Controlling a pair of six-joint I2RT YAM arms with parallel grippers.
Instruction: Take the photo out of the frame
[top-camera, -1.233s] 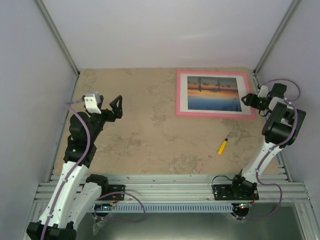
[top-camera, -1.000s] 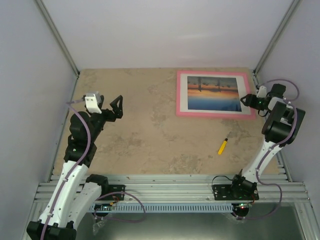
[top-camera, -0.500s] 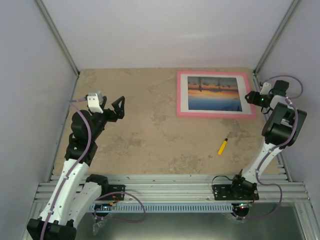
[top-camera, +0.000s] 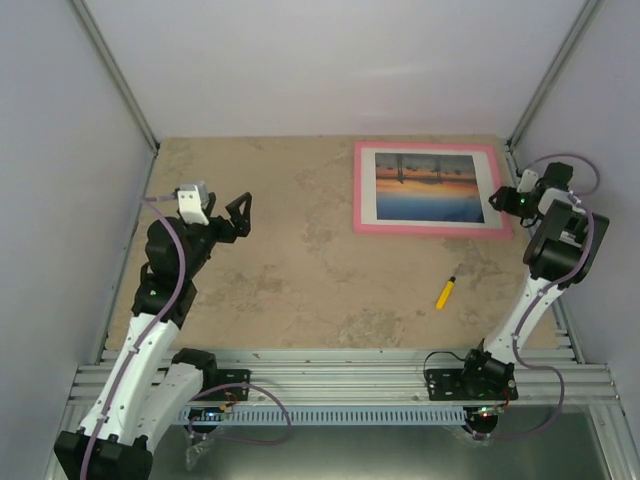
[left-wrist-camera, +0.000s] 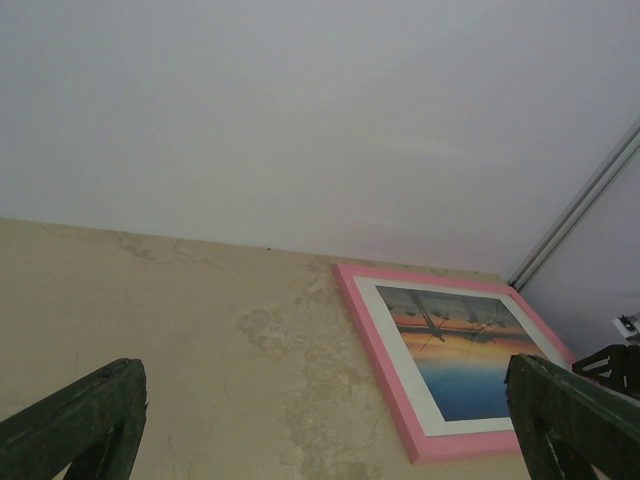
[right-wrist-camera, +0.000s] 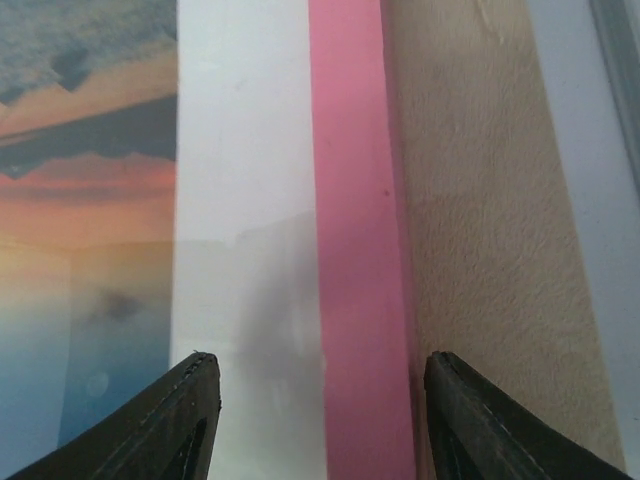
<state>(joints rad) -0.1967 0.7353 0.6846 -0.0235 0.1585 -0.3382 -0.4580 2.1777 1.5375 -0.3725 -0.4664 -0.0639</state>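
Note:
The pink frame (top-camera: 360, 190) lies face up at the back right of the table, with the sunset photo (top-camera: 428, 187) inside a white mat. It also shows in the left wrist view (left-wrist-camera: 385, 365). My right gripper (top-camera: 494, 200) is open and hovers over the frame's right edge; in the right wrist view its jaws straddle the pink edge (right-wrist-camera: 360, 250) and the white mat (right-wrist-camera: 240, 200), with the photo (right-wrist-camera: 80, 200) at the left. My left gripper (top-camera: 238, 215) is open and empty over the left of the table, far from the frame.
A yellow marker (top-camera: 446, 291) lies on the table in front of the frame. Grey walls enclose the table on three sides; the right wall (right-wrist-camera: 580, 150) runs close beside the frame. Metal rails (top-camera: 340, 375) run along the near edge.
My right gripper has shifted slightly down over the frame's right edge. My left arm has moved a little to the right and forward. The frame has not moved.

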